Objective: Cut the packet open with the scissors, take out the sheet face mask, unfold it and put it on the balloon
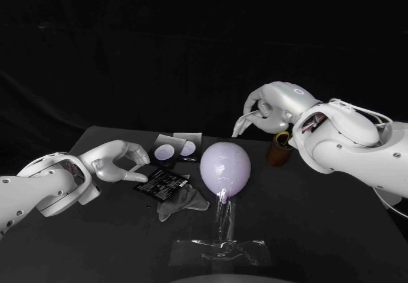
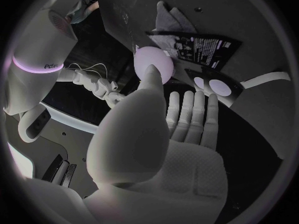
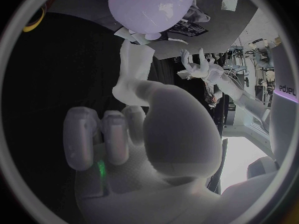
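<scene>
Note left robot hand [image 1: 115,160] spread, empty, beside packet [image 1: 161,181], likely placed to reach mask [image 1: 183,203] lying left of balloon [image 1: 225,165]. Note right robot hand [image 1: 270,109] curled on a thin white piece, raised clear.

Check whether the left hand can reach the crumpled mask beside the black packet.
Probably yes. The left hand holds nothing beside the packet; the mask lies just past it on the table, uncovered. The balloon stands aside, not between.
</scene>
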Controlling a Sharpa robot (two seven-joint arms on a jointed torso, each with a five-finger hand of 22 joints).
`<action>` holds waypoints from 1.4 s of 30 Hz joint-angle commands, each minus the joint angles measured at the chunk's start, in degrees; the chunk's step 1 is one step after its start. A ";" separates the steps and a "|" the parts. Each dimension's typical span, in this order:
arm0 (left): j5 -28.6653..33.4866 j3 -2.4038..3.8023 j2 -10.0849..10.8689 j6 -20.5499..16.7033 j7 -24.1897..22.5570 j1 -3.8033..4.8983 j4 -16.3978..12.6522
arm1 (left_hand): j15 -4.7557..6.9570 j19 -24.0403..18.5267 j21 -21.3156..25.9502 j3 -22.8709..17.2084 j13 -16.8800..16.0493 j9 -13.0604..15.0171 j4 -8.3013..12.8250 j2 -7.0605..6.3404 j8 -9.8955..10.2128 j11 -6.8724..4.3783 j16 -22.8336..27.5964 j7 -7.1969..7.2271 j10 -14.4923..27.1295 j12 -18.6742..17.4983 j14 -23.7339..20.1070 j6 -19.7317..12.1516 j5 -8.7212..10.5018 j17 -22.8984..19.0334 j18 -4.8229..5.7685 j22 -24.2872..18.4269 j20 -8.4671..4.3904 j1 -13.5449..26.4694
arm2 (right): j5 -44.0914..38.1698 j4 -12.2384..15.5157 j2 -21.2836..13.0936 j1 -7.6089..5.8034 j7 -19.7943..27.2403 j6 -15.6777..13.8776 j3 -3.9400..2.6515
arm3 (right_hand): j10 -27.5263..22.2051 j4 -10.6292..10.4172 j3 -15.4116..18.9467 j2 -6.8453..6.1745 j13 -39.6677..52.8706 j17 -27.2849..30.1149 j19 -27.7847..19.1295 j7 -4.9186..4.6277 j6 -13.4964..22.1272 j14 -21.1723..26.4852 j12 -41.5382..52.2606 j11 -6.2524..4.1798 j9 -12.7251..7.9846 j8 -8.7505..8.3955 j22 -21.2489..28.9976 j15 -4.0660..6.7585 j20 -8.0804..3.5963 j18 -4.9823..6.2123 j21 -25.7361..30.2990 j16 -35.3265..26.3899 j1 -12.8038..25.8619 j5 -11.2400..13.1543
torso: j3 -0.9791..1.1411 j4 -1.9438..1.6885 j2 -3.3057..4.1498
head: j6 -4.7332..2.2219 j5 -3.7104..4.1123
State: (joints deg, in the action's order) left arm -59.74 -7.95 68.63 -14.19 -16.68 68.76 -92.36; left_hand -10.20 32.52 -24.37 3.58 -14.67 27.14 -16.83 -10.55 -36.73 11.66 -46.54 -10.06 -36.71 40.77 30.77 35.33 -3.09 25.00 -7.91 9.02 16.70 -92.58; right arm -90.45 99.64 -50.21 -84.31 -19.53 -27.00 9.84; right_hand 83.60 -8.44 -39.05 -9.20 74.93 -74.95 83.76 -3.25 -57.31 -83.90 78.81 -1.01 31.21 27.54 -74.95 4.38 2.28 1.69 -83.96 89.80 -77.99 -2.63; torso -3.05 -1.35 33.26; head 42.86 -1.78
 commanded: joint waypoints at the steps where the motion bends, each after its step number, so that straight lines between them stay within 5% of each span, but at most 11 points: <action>1: 9.99 0.31 -1.45 -2.01 -3.28 1.15 -0.15 | 0.49 1.35 -0.55 -1.79 0.57 -0.77 0.11 1.91 -0.18 -0.41 -0.51 -3.65 -1.57 0.08 1.57 1.31 0.24 -0.50 0.78 0.15 -0.09 -0.46 | -0.41 -0.42 0.40 0.02 0.32 2.40 0.00 | 2.23 0.12 -0.26 0.31 9.07 -15.05 3.92 0.04 -0.23 -6.10 0.03 -0.02 1.93 1.70 -13.42 -0.03 -0.33 -0.45 0.02 0.20 -0.08 -0.17 | 0.07 0.12 0.09 | -0.84 1.87; 8: 20.79 1.99 -7.86 -6.47 -4.90 2.82 0.80 | 3.21 8.23 -3.50 -6.64 4.87 -5.73 -0.06 5.57 3.90 -2.67 -0.06 -1.93 -9.86 -4.15 10.79 6.16 0.57 -3.26 -2.56 1.03 -0.64 -2.52 | -0.61 -1.35 1.70 0.02 0.34 3.95 0.02 | 2.19 0.16 -0.28 0.30 9.02 -15.05 3.85 0.03 -0.21 -6.10 -0.06 -0.01 1.93 1.70 -13.37 -0.03 -0.33 -0.41 0.20 0.20 -0.08 -0.17 | 0.22 0.26 0.15 | -2.30 4.31; 9: 22.32 2.12 -8.99 -6.92 -4.89 2.96 1.11 | 3.95 10.46 -4.24 -8.05 7.85 -8.20 -0.37 4.85 6.70 -3.13 2.66 -1.52 -13.17 -8.64 14.51 8.09 0.01 -5.37 -2.56 1.14 -1.13 -1.99 | -0.65 -1.47 1.92 0.02 0.35 4.20 0.02 | 2.19 0.16 -0.28 0.30 9.02 -15.05 3.85 0.03 -0.21 -6.10 -0.06 -0.01 1.93 1.70 -13.37 -0.03 -0.33 -0.41 0.20 0.20 -0.08 -0.17 | 0.20 0.27 0.15 | -2.51 4.54; 12: 26.37 2.32 -11.87 -7.89 -4.55 3.19 2.14 | 4.33 11.52 -3.97 -11.00 10.97 -10.61 0.43 4.58 9.45 -3.26 6.75 -1.14 -17.04 -13.81 17.84 10.54 0.61 -7.75 -2.58 0.70 -1.67 -1.80 | -0.77 -1.66 2.38 -0.01 0.39 4.69 0.02 | 2.18 0.21 -0.30 0.30 9.00 -15.05 3.82 0.02 -0.18 -6.10 -0.10 -0.01 1.93 1.70 -13.35 -0.03 -0.33 -0.40 0.27 0.20 -0.09 -0.17 | 0.25 0.33 0.13 | -2.97 5.19; 13: 27.86 2.37 -12.87 -8.15 -4.43 3.25 2.58 | 4.27 11.54 -3.91 -11.31 11.06 -10.70 -0.01 5.05 9.53 -3.37 7.06 -1.42 -17.26 -14.10 17.95 10.81 -0.07 -7.89 -2.58 0.65 -1.67 -1.47 | -0.84 -1.72 2.57 -0.03 0.41 4.88 0.02 | 2.18 0.21 -0.30 0.30 9.00 -15.05 3.82 0.02 -0.18 -6.10 -0.10 -0.01 1.93 1.70 -13.35 -0.03 -0.33 -0.40 0.27 0.20 -0.09 -0.17 | 0.25 0.38 0.15 | -3.10 5.30; 16: 32.34 2.48 -16.11 -8.61 -4.22 3.38 4.19 | 4.00 10.83 -1.90 -15.27 11.18 -12.90 0.08 3.77 12.45 -3.26 13.19 -1.46 -20.18 -20.53 20.16 12.82 -0.03 -10.24 -2.46 -0.70 -1.25 -0.25 | -0.96 -1.79 3.03 -0.15 0.53 5.40 0.01 | 2.18 0.21 -0.30 0.30 9.00 -15.05 3.82 0.02 -0.18 -6.10 -0.10 -0.01 1.93 1.70 -13.35 -0.03 -0.33 -0.40 0.27 0.20 -0.09 -0.17 | 0.24 0.41 0.15 | -3.61 5.53; 23: 39.08 2.79 -22.86 -8.61 -5.57 3.59 8.14 | 2.97 6.96 2.53 -19.41 11.12 -14.34 0.19 2.97 14.73 -2.73 19.48 -1.56 -21.32 -26.08 18.99 13.71 0.25 -11.93 -1.85 -3.22 -0.14 1.51 | -0.98 -1.88 3.99 -0.78 1.24 6.90 0.01 | 2.14 0.26 -0.34 0.31 8.94 -15.05 3.75 0.00 -0.14 -6.10 -0.22 0.01 1.92 1.69 -13.30 -0.04 -0.33 -0.36 0.45 0.20 -0.09 -0.17 | 0.12 0.31 0.12 | -4.31 6.23; 30: 40.68 3.07 -27.30 -7.70 -6.13 3.76 10.93 | 1.94 5.25 5.08 -20.21 11.08 -14.95 0.17 1.86 15.90 -2.09 23.67 -2.00 -21.21 -29.22 17.03 14.31 0.27 -13.08 -0.94 -4.70 0.00 3.76 | -0.90 -2.19 4.88 -1.40 1.63 7.67 0.01 | 2.17 0.27 -0.34 0.30 8.98 -15.05 3.70 0.00 -0.13 -6.10 -0.14 0.01 1.92 1.69 -13.27 -0.04 -0.33 -0.33 0.57 0.20 -0.09 -0.17 | 0.13 0.27 0.17 | -4.47 6.34; 42: 36.76 3.19 -29.67 -1.06 -4.67 3.84 11.44 | 1.53 4.73 7.23 -16.53 10.97 -15.38 0.20 0.49 16.90 -1.92 27.07 -2.10 -22.31 -31.38 16.75 15.67 0.29 -13.87 -0.05 -5.29 0.02 8.70 | -1.26 -2.36 5.61 -1.84 1.62 7.65 -0.01 | 2.16 0.29 -0.35 0.30 8.96 -15.05 3.70 -0.01 -0.12 -6.10 -0.18 0.02 1.92 1.69 -13.27 -0.04 -0.33 -0.34 0.57 0.20 -0.08 -0.17 | 0.11 0.18 0.13 | -3.94 6.47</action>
State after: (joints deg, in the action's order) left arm -21.76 -4.86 39.20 -19.16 -21.22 72.47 -80.75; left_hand -8.64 37.66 -17.35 -13.22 -3.64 11.80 -16.67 -9.88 -20.16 9.83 -19.64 -12.01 -58.59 9.57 47.88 50.58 -2.84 11.17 -8.54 3.78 16.79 -84.34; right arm -90.62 97.32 -44.68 -86.06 -18.39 -20.22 9.86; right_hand 83.60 -8.21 -39.12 -9.38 74.90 -74.95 83.89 -3.30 -57.05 -83.81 78.69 -1.01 31.21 27.54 -74.93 4.29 2.14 1.69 -83.48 89.76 -77.81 -2.65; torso -2.91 -1.13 33.44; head 38.82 4.67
